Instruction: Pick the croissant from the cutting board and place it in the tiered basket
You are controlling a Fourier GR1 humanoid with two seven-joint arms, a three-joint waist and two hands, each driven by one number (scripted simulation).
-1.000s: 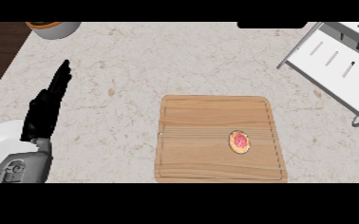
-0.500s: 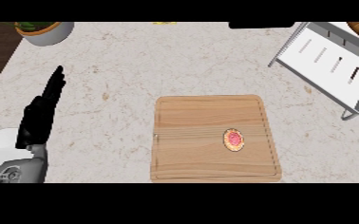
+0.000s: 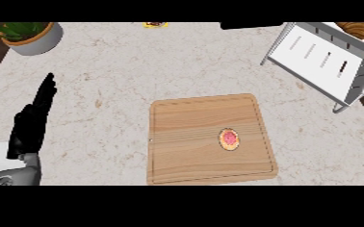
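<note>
Small round tan pastry with a red centre, right of centre on the square wooden cutting board, looks light, soft, crumbly; pinch its rim. Black left robot hand, fingers straight together, rests at left edge.

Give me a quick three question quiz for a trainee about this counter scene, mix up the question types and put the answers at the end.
1. True or false: the pastry lies on the cutting board.
2. Multiple choice: where does the tiered basket stand relative to the board? A) lower left B) upper right C) directly below
3. Fill in: the left robot hand rests at the view's left with its fingers ____.

Key: 1 true. 2 B. 3 straight. The right robot hand shows nowhere in the head view. A potted plant stands at the upper left.
</note>
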